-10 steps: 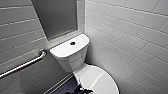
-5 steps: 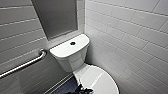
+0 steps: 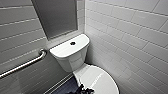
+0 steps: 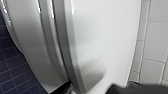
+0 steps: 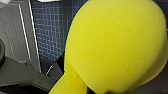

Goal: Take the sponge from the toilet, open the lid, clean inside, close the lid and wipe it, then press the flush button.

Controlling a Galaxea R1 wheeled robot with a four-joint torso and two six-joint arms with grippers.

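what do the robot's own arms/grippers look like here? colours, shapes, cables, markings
Little shows. Head view: a black, jagged-outlined arm part at the lower edge, by the lid. Left wrist view: a smooth dark grey part. Right wrist view: a dark grey flat plate and black parts behind the sponge. No cables or markings can be made out.

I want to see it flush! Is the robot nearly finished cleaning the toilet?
Not yet, it seems. Done: the sponge is off the toilet and looks held at the right wrist. In hand: the left wrist camera sits close by the edge of the lid, which is down. I cannot tell whether the inside has been cleaned. Left: at least the flush button, with nothing touching it.
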